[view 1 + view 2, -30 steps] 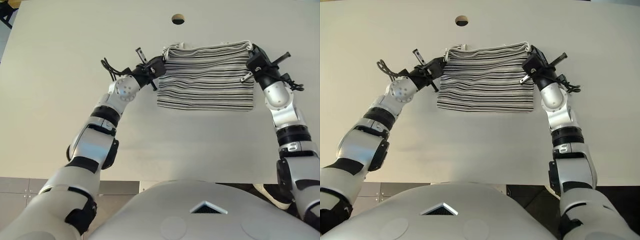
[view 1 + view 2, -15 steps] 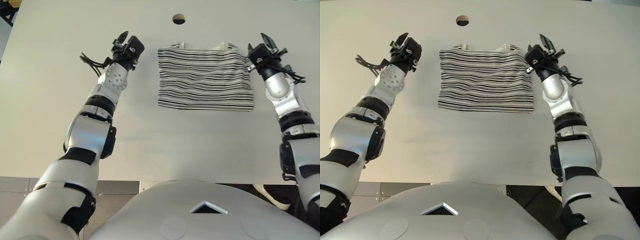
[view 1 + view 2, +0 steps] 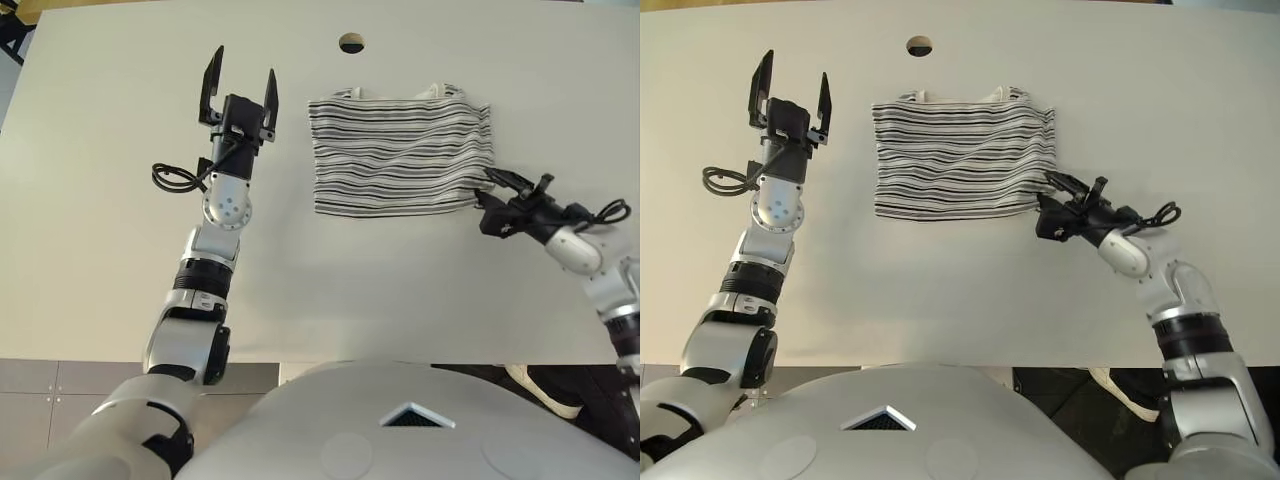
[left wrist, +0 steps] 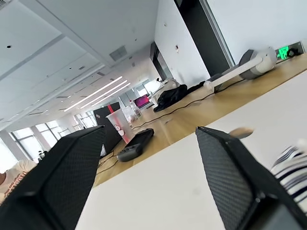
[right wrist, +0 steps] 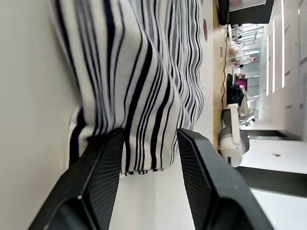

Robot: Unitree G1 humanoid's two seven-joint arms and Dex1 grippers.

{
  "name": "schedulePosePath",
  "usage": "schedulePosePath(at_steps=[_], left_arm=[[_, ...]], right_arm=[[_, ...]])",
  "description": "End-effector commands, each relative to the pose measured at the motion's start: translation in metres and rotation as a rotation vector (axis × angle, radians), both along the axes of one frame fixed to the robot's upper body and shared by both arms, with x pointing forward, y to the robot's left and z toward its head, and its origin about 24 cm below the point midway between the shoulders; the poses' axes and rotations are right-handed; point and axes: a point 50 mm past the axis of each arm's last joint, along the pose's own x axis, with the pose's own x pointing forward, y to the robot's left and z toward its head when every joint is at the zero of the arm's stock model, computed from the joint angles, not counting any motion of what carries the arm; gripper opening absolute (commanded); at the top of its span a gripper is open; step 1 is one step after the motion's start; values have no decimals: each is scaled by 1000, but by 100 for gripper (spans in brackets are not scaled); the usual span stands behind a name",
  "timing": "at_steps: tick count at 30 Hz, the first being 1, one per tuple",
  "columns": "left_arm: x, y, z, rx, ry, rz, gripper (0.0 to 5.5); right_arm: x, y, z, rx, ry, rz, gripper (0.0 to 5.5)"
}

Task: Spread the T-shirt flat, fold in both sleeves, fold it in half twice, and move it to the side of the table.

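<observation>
T-shirt [image 3: 400, 140], folded, lies flat near the table's [image 3: 100, 250] far edge. Right gripper [image 3: 488, 186], jaws parted, straddles its near right corner; left gripper [image 3: 244, 65] hovers, spread wide, to its left.

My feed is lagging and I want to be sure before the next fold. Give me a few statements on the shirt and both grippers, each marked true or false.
1. The left gripper is open and clear of the shirt. True.
2. The right gripper is at the shirt's far left corner. False: it is at the near right corner.
3. The right gripper's fingers straddle the shirt's edge. True.
4. The shirt lies spread out with both sleeves showing. False: it is folded into a compact block, with no sleeves sticking out.
5. The shirt covers the hole. False: the hole is uncovered, just beyond the shirt's far left corner.
</observation>
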Motion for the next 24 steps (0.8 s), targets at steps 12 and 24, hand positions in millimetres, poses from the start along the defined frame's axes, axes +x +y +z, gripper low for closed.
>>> schedulePosePath(at_steps=[12,24], left_arm=[[-21,0,23,56,-49,-20,348],[-25,15,17,63,-25,13,348]], right_arm=[[-90,53,14,-266,349,641,204],[-88,192,33,86,129,995,204]])
